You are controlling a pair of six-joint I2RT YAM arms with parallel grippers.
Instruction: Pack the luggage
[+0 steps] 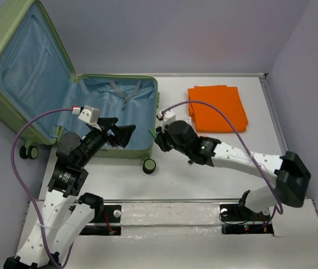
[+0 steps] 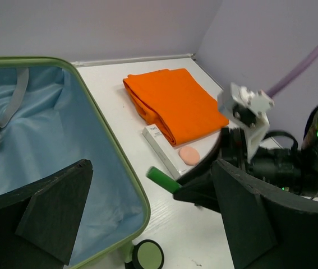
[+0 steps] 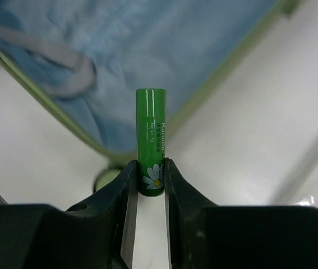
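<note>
The sage-green suitcase (image 1: 13,42) lies open at the back left, its blue-lined base (image 1: 100,109) on the table. It also shows in the left wrist view (image 2: 111,140) and the right wrist view (image 3: 215,84). My right gripper (image 1: 157,136) is shut on a small green tube (image 3: 151,140) with a daisy print, held just outside the suitcase's right rim; the tube also shows in the left wrist view (image 2: 163,180). My left gripper (image 1: 120,133) is open and empty over the suitcase's near right corner.
A folded orange cloth (image 1: 217,107) lies at the back right, also in the left wrist view (image 2: 175,101). A flat white box (image 2: 161,147) and a small pink disc (image 2: 189,155) lie beside it. A suitcase wheel (image 1: 148,166) sticks out near the front.
</note>
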